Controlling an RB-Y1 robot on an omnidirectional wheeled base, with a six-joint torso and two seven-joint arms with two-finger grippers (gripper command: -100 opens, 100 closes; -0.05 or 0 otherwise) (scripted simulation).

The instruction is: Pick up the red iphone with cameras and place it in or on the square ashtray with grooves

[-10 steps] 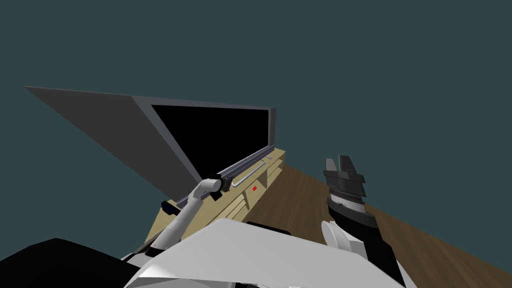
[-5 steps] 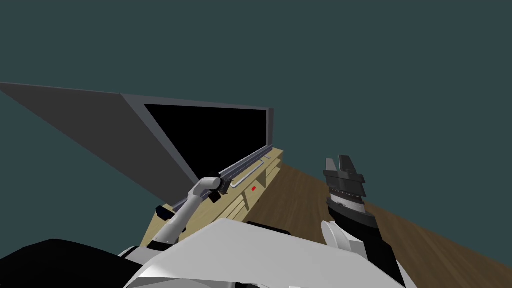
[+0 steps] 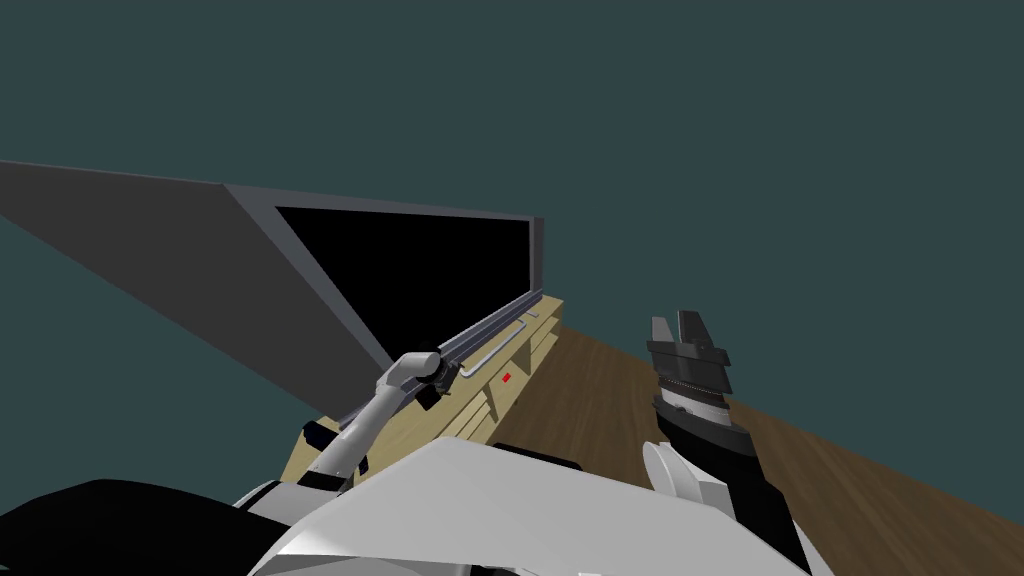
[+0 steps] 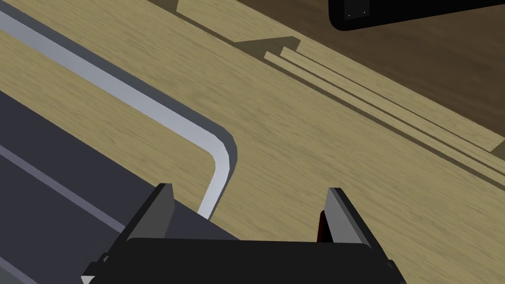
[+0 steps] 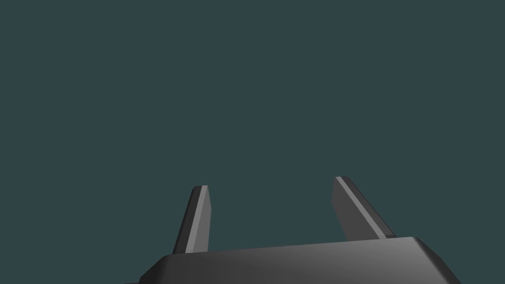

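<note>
Red iphone [image 3: 507,377] lies flat on the light wooden counter [image 3: 462,408], just beyond the left claw [image 4: 250,197]. That claw's fingers stand wide apart over the wood, beside a curved grey bar [image 4: 148,111]. The right claw [image 5: 270,183] is raised well apart, fingers also spread, holding nothing.

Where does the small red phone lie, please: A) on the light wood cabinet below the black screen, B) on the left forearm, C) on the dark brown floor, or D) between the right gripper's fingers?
A: in the head view the red phone lies on the light wood cabinet, while the left gripper and the raised right gripper are both open with nothing between their fingers.
</note>
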